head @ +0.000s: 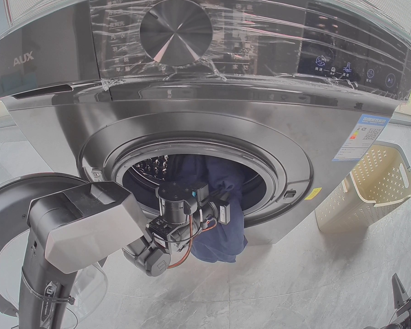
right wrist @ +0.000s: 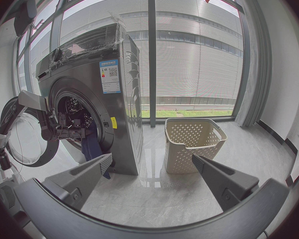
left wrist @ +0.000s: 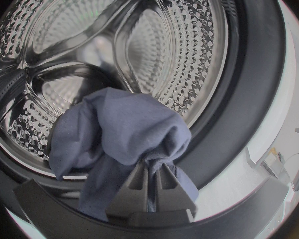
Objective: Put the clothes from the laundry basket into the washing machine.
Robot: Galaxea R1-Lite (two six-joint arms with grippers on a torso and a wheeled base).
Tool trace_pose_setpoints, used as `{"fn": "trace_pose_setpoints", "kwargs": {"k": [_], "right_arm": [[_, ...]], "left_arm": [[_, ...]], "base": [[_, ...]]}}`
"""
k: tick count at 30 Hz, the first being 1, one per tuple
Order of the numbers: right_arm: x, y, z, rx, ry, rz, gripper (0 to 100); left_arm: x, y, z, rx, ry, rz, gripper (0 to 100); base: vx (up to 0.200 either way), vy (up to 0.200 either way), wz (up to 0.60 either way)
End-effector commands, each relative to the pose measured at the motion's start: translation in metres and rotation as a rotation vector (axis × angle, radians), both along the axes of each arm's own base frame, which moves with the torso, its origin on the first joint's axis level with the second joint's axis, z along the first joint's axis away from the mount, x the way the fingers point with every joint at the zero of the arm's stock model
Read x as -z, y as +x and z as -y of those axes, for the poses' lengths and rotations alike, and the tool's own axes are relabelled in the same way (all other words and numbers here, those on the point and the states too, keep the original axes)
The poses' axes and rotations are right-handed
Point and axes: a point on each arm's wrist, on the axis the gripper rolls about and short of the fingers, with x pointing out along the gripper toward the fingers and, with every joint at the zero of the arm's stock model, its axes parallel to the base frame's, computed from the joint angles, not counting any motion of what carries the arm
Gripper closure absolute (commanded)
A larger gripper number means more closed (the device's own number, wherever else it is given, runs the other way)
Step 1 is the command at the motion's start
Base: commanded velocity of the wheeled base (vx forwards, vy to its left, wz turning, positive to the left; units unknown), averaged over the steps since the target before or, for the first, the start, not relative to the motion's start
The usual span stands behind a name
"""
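Head view: the left tool (head: 219,204) sits at the mouth of the washing machine (head: 269,129), and the blue garment (head: 221,234) hangs out over the door rim.

Left wrist view: its jaws are clamped on the cloth, which is bunched just inside the drum (left wrist: 149,50). It should probably go deeper before letting go, so the hanging tail follows.

Right wrist view: the right tool (right wrist: 151,159) is wide open and empty, facing the laundry basket (right wrist: 176,150) on the floor.

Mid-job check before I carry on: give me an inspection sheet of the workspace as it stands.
Surface: glossy grey tile floor.
Job's things: washing machine with door open; blue garment partly in the drum, its tail hanging over the rim; laundry basket on the floor, robot's right of the machine.
Clutter: nothing seen.
End effectors: left end effector shut on the garment at the drum mouth; right end effector open, low, away from the machine.
Cables: orange wire at the left wrist.
Surroundings: tall window behind the basket.
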Motion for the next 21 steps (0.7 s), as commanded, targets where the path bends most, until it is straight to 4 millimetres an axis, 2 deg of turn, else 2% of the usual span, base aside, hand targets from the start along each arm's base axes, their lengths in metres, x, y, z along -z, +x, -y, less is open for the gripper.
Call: {"fn": "trace_pose_setpoints", "kwargs": {"k": [1,6,10,16,19,20,21], "right_arm": [[0.005,0.0,0.0,0.0,0.0,0.0,0],[0.005,0.0,0.0,0.0,-0.002,-0.001,0],[0.005,0.0,0.0,0.0,0.0,-0.001,0],[0.005,0.0,0.0,0.0,0.0,0.0,0],[0.005,0.0,0.0,0.0,0.0,0.0,0],[0.005,0.0,0.0,0.0,0.0,0.0,0],[0.005,0.0,0.0,0.0,0.0,0.0,0]], "left_arm": [[-0.007,0.012,-0.007,-0.048,-0.027,0.035,100],[-0.042,0.047,-0.028,-0.2,-0.131,0.155,100],[-0.066,0.065,-0.034,-0.248,-0.205,0.223,100],[-0.078,0.081,-0.024,-0.265,-0.246,0.256,100],[-0.075,0.084,-0.022,-0.273,-0.243,0.249,100],[-0.075,0.084,-0.022,-0.275,-0.242,0.248,0],[-0.072,0.084,-0.022,-0.278,-0.236,0.237,0]], "base": [[0.0,0.0,0.0],[0.0,0.0,0.0],[0.0,0.0,0.0],[0.0,0.0,0.0],[0.0,0.0,0.0],[0.0,0.0,0.0],[0.0,0.0,0.0]]}}
